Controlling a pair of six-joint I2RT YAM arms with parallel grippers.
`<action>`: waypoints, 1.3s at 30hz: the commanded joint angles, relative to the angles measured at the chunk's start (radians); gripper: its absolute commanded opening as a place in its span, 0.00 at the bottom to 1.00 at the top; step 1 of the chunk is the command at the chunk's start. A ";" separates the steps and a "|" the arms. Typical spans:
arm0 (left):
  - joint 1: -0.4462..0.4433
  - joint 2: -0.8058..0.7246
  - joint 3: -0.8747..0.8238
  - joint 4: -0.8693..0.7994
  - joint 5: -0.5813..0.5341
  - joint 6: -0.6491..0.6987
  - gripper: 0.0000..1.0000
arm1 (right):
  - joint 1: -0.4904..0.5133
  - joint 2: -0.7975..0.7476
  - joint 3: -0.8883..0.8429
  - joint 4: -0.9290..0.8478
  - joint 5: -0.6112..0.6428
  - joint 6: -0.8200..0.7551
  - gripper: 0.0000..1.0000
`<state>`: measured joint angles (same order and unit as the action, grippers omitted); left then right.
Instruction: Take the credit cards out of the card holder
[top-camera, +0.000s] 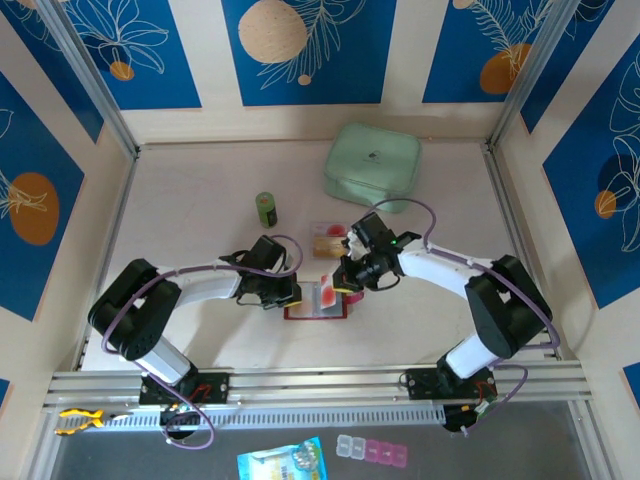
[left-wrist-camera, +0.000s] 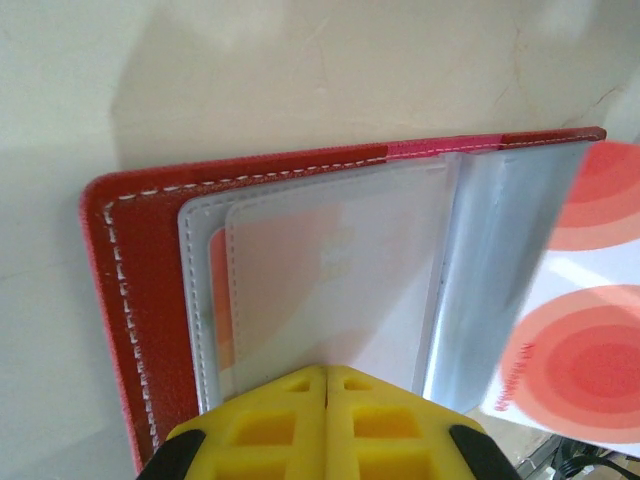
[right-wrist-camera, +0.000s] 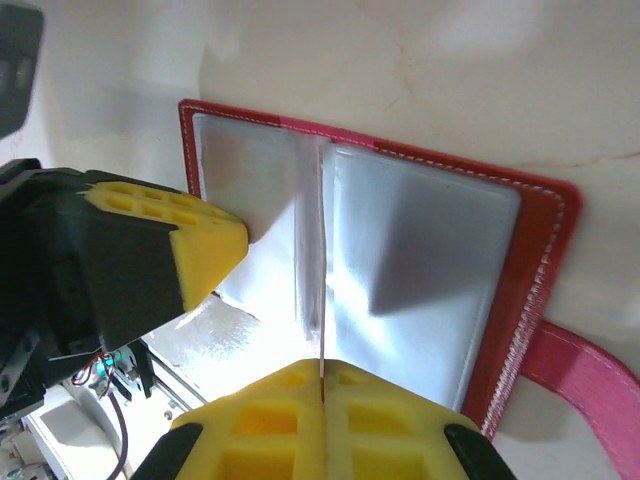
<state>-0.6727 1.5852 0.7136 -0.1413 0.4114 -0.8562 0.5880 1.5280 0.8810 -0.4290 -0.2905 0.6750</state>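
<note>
The red card holder (top-camera: 318, 312) lies open on the table between the two grippers. My left gripper (left-wrist-camera: 327, 372) is shut, its yellow tips pressed down on the clear pocket pages (left-wrist-camera: 330, 270) of the card holder (left-wrist-camera: 140, 290); a faint orange card (left-wrist-camera: 270, 260) shows inside a pocket. My right gripper (right-wrist-camera: 322, 372) is shut on the thin edge of a credit card (right-wrist-camera: 322, 345), which stands upright beside a raised clear pocket leaf (right-wrist-camera: 312, 250). That credit card (left-wrist-camera: 590, 330) is white with red-orange rings. Another orange-tan credit card (top-camera: 328, 244) lies on the table behind the holder.
A large mint-green case (top-camera: 372, 165) sits at the back right and a small green bottle (top-camera: 266, 208) at the back left of the holder. The holder's pink strap (right-wrist-camera: 590, 375) sticks out on the table. The enclosure's walls stand close around the table.
</note>
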 joint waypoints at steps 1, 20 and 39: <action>-0.004 -0.013 -0.029 0.000 -0.002 -0.012 0.00 | -0.027 -0.048 0.046 -0.109 0.020 -0.105 0.00; -0.009 -0.036 -0.039 0.003 -0.003 -0.026 0.01 | -0.093 0.021 0.404 -0.394 0.223 -0.988 0.00; -0.006 -0.085 -0.022 -0.036 -0.015 -0.017 0.06 | -0.099 0.420 0.922 -0.653 0.340 -1.481 0.00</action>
<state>-0.6746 1.5314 0.6811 -0.1364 0.4129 -0.8818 0.4931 1.9133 1.7432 -1.0138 0.0395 -0.7300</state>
